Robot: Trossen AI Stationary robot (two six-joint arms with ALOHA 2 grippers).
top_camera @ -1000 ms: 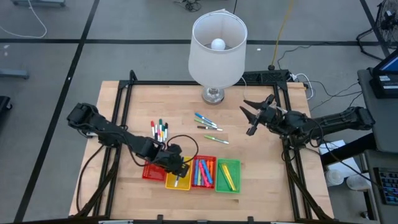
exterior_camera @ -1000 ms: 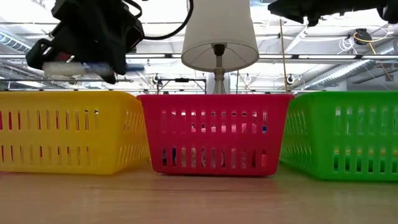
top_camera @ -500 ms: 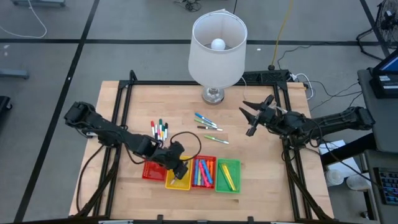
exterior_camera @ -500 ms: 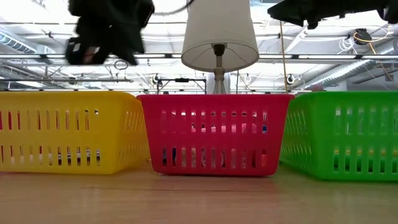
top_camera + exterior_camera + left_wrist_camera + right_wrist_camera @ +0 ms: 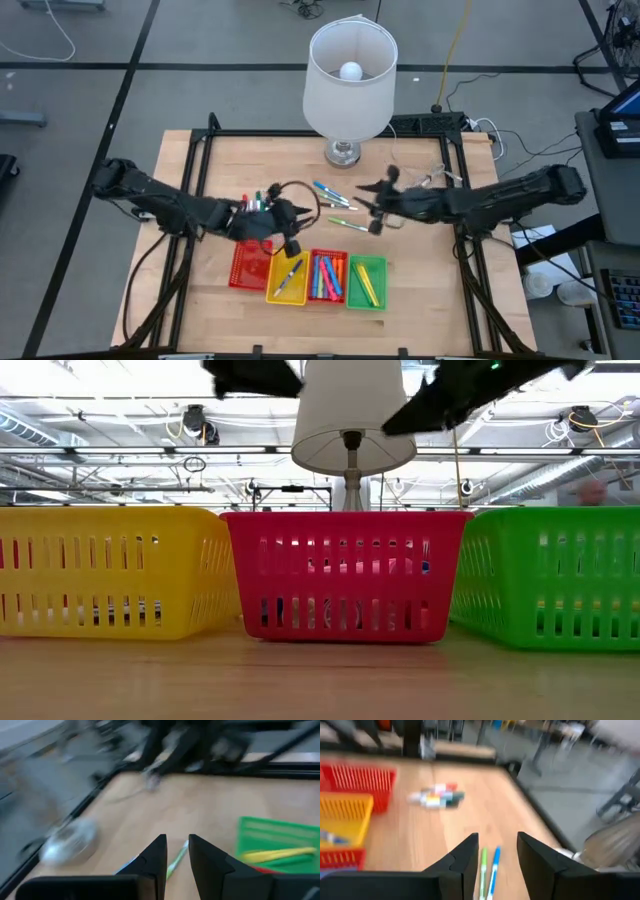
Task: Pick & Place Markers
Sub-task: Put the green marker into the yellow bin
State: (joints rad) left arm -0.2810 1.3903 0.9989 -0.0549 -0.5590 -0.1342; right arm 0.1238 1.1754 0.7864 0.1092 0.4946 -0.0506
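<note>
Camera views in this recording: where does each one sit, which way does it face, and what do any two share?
High view: overhead, straight down on the table; both arms, lamp.
Low view: table height, facing the yellow tray, red tray and green tray.
Left wrist view: past the left gripper, fingers narrowly apart, toward a green marker.
Right wrist view: past the open right gripper at two markers.
Shared: lamp and trays in high and low views.

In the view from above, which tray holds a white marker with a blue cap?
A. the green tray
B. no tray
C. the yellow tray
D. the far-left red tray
C: in the high view the white marker with a blue cap lies slanted inside the yellow tray.
</note>
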